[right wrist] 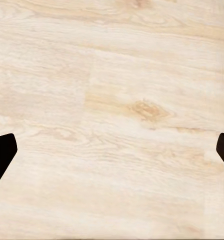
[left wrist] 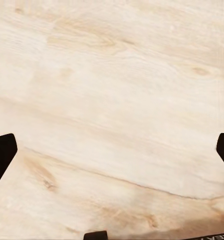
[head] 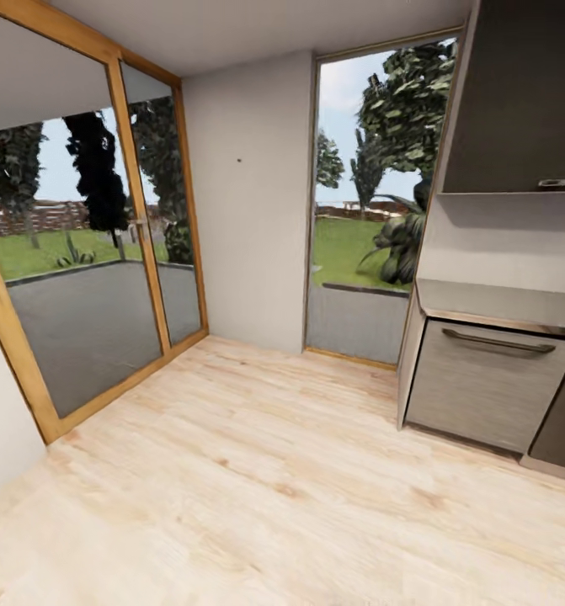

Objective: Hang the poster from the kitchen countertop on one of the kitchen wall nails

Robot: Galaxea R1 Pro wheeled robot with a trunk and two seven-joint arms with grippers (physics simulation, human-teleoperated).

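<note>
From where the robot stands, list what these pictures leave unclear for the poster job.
- Countertop, head view: cut off by the right edge, so whether anything lies farther along it cannot be told.
- Dark speck on the wall, head view: too small to tell whether it is a nail.
- Left gripper and right gripper, wrist views: fingertips cut off at the edges, floorboards between.

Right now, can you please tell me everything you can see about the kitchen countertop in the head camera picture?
The kitchen countertop sits at the right of the head view, under a dark wall cabinet. What shows of its top is smooth, light grey and slightly reflective, with a thin rim along the front edge. It lies flat and level. Below it is a grey drawer front with a long dark handle. Its left end stops beside the tall window. Nothing lies on the visible part.
</note>
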